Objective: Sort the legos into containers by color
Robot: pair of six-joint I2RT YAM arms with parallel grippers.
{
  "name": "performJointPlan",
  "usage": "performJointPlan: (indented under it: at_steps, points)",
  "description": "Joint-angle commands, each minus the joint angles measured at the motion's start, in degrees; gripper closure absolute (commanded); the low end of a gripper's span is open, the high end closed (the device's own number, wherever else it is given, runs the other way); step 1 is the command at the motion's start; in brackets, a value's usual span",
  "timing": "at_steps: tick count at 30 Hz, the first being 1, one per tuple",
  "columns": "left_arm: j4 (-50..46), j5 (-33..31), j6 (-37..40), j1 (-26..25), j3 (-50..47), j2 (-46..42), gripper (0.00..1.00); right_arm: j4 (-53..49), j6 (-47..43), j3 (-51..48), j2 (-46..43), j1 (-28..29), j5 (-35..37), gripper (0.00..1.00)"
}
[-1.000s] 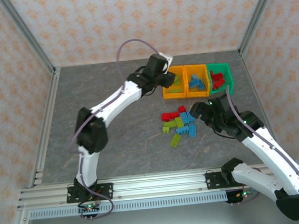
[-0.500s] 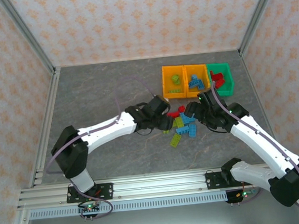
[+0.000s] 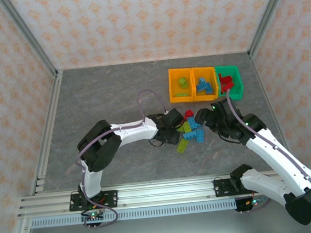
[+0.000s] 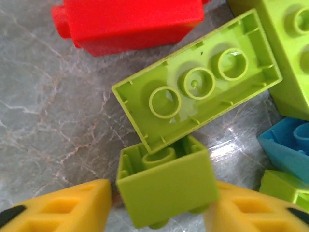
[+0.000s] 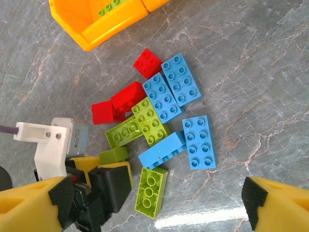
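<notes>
A grey stone-patterned worktop point(image 3: 115, 98) is seen from above, with three bins in a row near its far right corner. The left orange bin point(image 3: 171, 84) holds lime pieces, the middle orange bin point(image 3: 205, 97) holds blue ones, and the green bin point(image 3: 227, 68) holds red ones. I cannot count them exactly, but each bin shows at least two. I judge the sorting partly done, with a good share left. Just on the near side of the bins, right of the worktop's middle, lie the loose legos point(image 5: 164, 96). I count eleven: four blue, four lime and three red, though the red ones are bunched closely and I am less sure of them. My left gripper point(image 4: 159, 195) is closing on one of the four lime pieces, a small lime brick point(image 4: 164, 179) at the pile's left edge, with one finger on each side. It is still on the surface. My right gripper point(image 5: 157, 197) hangs over the pile's right edge, fingers spread wide, nothing between them. What is left is to take this brick to the left orange bin, then sort the other ten.
</notes>
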Motion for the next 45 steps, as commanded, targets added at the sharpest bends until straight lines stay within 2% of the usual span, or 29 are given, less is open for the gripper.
performJointPlan:
  at_steps: [1, 5, 9, 15, 18, 22, 28, 30, 34, 35, 37, 41, 45]
  points:
    - [2.39, -0.01, -0.07, 0.71, 1.29, 1.58, 0.55, -1.57, 0.62, -1.19, -0.65, 0.33, 2.16, 0.08]
    - [3.12, 0.15, 1.54, 0.74, 0.85, 1.23, 0.60, -0.82, 0.29, -1.47, 0.15, 0.37, 0.79, 0.08]
    - [2.65, -0.09, 3.16, 0.86, 1.03, 0.17, 0.71, 0.17, 0.30, -1.33, 1.55, 0.33, -0.17, 0.09]
    - [0.05, 0.32, 5.37, 0.73, 1.65, -7.03, 0.72, 0.12, 0.34, -1.03, 1.93, 0.33, -0.05, 0.09]
    - [-1.82, -1.83, 6.90, 0.71, 4.58, -9.68, 0.72, 0.38, 0.47, -0.81, 2.00, 0.34, 0.26, 0.08]
    - [-2.99, -5.84, 10.39, 2.70, 13.53, -6.28, 0.71, 1.49, 1.04, -0.10, 2.07, 0.34, 0.44, 0.09]
    - [-5.21, -5.01, 11.92, 9.16, 35.91, 9.80, 0.72, 0.99, 1.66, 0.87, 1.60, 0.36, 0.40, 0.09]
    - [-7.43, -3.86, 13.30, 10.86, 46.14, 16.67, 0.72, 0.57, 1.69, 1.24, 1.42, 0.33, 0.43, 0.09]
    - [-19.01, -2.69, 17.58, 12.66, 76.04, 33.16, 0.71, 0.39, 2.36, 1.25, 0.56, 0.35, 0.26, 0.09]
    - [-19.95, -2.43, 18.03, 12.98, 80.92, 35.98, 0.70, 0.26, 2.48, 1.03, 0.25, 0.33, 0.33, 0.09]
    - [-18.60, -2.58, 18.18, 13.51, 83.78, 37.45, 0.64, 0.30, 2.96, 0.60, -0.30, 0.33, 0.66, 0.09]
    - [-15.07, -1.90, 19.72, 13.65, 79.98, 34.31, 0.44, 1.16, 3.62, -0.79, -0.70, 0.33, 1.10, 0.09]
    - [-14.67, -0.78, 20.47, 13.55, 75.33, 28.76, 0.43, 1.93, 3.88, -1.13, 0.00, 0.38, 1.16, 0.09]
